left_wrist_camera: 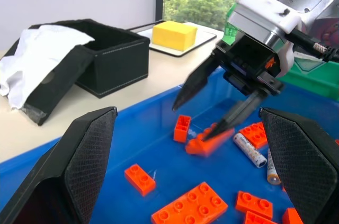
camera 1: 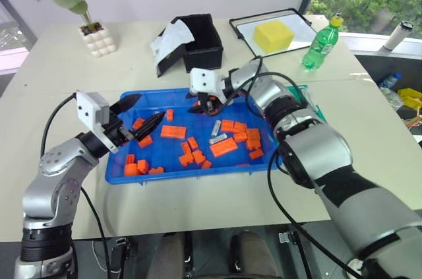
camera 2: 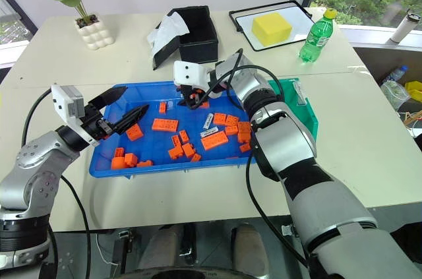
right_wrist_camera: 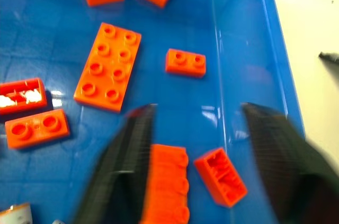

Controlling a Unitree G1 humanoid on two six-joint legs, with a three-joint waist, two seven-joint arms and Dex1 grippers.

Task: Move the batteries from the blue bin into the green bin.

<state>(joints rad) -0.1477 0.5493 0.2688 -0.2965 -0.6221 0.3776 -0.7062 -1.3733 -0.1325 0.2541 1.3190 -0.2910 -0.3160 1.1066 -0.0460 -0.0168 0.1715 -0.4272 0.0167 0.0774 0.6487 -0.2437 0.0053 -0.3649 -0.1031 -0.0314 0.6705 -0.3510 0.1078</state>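
Where the blue bin [camera 1: 125, 172] sits on the cream table [camera 1: 59, 74], its shallow, glossy plastic floor carries a scatter of studded orange blocks [camera 1: 173, 131], some twenty by count, though overlaps prevent an exact figure. Two batteries [camera 1: 216, 127] are visible inside that bin, right of centre among the blocks: small silver-grey cylinders with printed wrappers. The upper one lies with its long axis running from near to far across the bin, tilted slightly; the second [camera 1: 218, 139], just beside it, lies more crosswise. In the left wrist view both appear close together [left_wrist_camera: 249, 150], near the right gripper's fingertips but apart from them.

One green bin [camera 2: 307, 111] stands at the blue bin's right end, touching or just beside its rim; a small pale item lies in it, not identifiable.

Right gripper [camera 1: 204, 103]: two black, tapered fingers partly open, pointing down over the far part of the blue bin, holding nothing; one tip rests on or just above an orange block. Left gripper [camera 1: 142, 115]: two black textured fingers, spread wide and empty, hovering over the bin's left end.

Also on the table: one black box [camera 1: 198, 41] with white tissue, one black-framed tray bearing a yellow sponge [camera 1: 273, 35], one green bottle [camera 1: 321, 45], one potted plant [camera 1: 97, 38].
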